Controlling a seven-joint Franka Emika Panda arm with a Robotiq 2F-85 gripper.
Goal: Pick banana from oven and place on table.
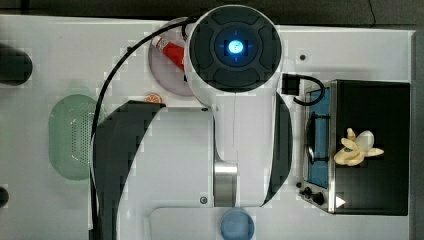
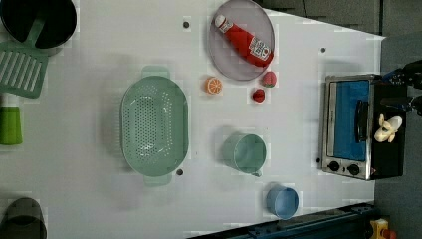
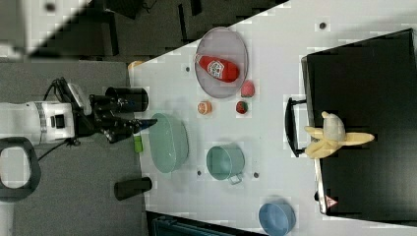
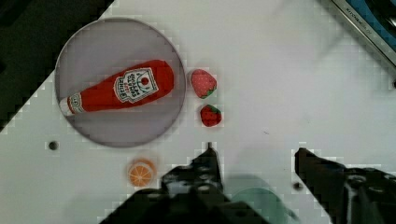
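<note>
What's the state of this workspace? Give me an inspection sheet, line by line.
Surface: white table, dry, small screw holes.
Job's things: banana lies on top of the oven, door shut.
Clutter: ketchup bottle on a plate, strawberries, orange slice, colander, green cup, blue bowl.
Grippers: gripper open, empty, above the table.
Cables: black cable along the arm.
Surroundings: grey floor.

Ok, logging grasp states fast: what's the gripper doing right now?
Gripper: open, holding nothing, above the table; the banana lies on top of the oven.
</note>
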